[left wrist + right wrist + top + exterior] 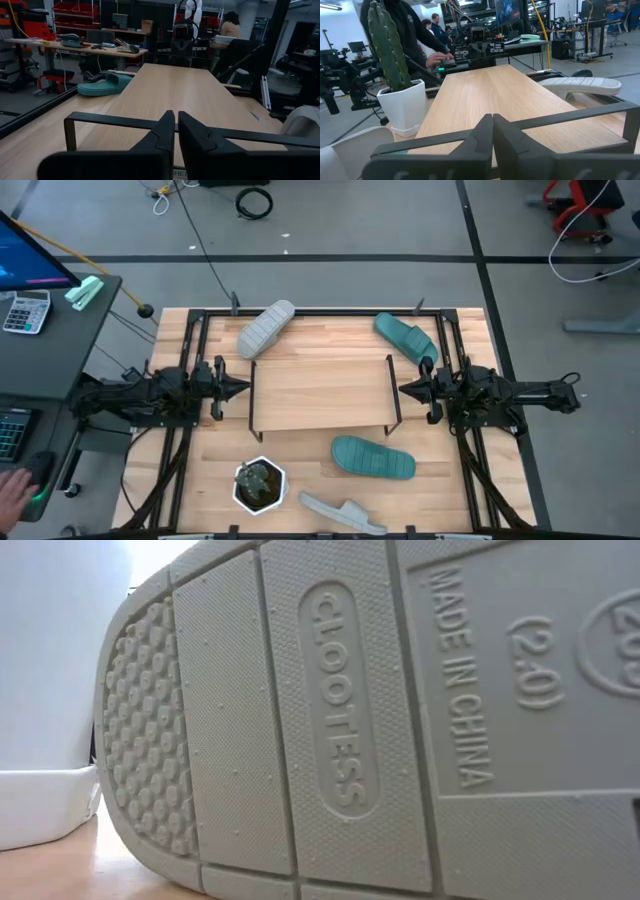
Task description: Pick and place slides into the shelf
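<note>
The shelf [320, 393], a light board on thin black legs, stands mid-table. One light grey slide [266, 328] lies sole-up by the far edge, left of centre. A teal slide [406, 337] lies at the far right. A second teal slide [373, 457] lies just near of the shelf. The other grey slide [342, 514] sits at the near edge, its sole [380, 720] filling the low view. My left gripper [243, 389] is shut at the shelf's left end. My right gripper [402, 390] is shut at its right end. Neither touches anything.
A small cactus in a white pot [260, 485] stands near the table's near edge, left of the grey slide, and shows in the right wrist view [395, 85]. A black frame rail [330, 311] runs along the far edge. People stand beyond the table [415, 30].
</note>
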Tool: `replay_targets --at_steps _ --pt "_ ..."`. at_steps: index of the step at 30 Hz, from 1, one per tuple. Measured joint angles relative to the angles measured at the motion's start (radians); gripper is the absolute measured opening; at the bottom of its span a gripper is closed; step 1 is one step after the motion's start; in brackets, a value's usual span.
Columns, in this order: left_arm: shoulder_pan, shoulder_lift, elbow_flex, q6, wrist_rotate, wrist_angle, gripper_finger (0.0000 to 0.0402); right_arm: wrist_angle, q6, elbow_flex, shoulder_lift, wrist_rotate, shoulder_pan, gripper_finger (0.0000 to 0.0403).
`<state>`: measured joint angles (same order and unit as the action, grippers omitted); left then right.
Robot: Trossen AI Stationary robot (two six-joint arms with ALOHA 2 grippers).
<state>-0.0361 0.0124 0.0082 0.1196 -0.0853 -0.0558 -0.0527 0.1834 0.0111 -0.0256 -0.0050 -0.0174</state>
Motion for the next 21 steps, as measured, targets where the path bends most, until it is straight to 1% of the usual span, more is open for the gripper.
replay_targets --at_steps 3,12,21 --pt "0.000 0.000 0.000 0.000 0.000 0.000 0.0023 0.000 0.000 0.000 0.000 0.000 0.000 0.0018" --pt "0.000 0.000 0.000 0.000 0.000 0.000 0.0036 0.000 0.000 0.000 0.000 0.000 0.000 0.0018" --pt "0.000 0.000 0.000 0.000 0.000 0.000 0.0023 0.000 0.000 0.000 0.000 0.000 0.000 0.0018"
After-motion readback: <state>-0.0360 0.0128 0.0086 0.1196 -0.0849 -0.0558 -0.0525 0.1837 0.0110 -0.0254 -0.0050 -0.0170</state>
